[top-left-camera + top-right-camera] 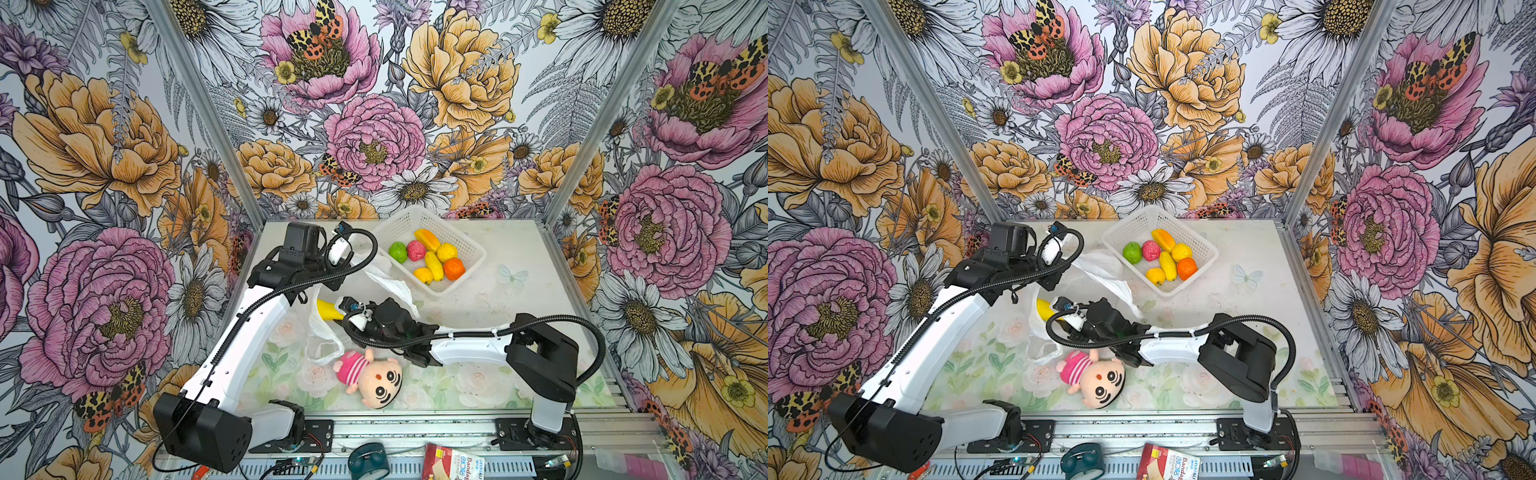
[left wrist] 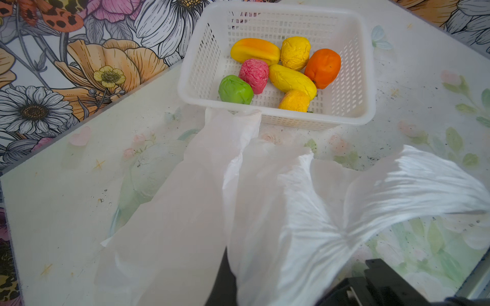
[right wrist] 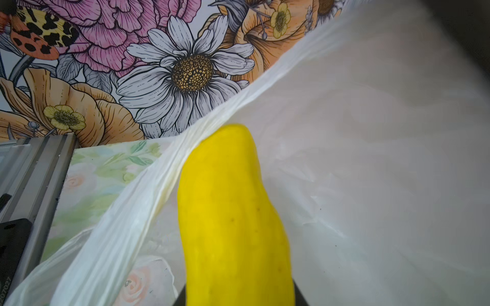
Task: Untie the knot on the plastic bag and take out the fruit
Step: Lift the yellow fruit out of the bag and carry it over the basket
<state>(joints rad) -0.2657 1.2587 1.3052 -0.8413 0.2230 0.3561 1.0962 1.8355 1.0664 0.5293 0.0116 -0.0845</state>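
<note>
The white plastic bag (image 1: 390, 284) (image 1: 1111, 278) lies crumpled between both arms. My left gripper (image 2: 245, 291) is shut on its bunched film (image 2: 278, 212), which drapes over the jaws. Inside the bag's open mouth (image 3: 344, 159), my right gripper (image 1: 343, 309) (image 3: 238, 296) is shut on a long yellow fruit (image 1: 328, 311) (image 1: 1044, 309) (image 3: 233, 212). Dark fingers press both of its sides. One loop handle (image 1: 322, 351) lies loose on the table. The knot is out of view. Several more fruits (image 1: 432, 259) (image 2: 286, 71) sit in the white basket (image 1: 471, 245) (image 2: 368, 79).
A pink-striped plush doll (image 1: 374, 376) lies near the front, just below the right arm. The basket stands at the back, right of the left wrist. A teal object (image 1: 368, 459) and a red-white packet (image 1: 451, 463) rest on the front rail.
</note>
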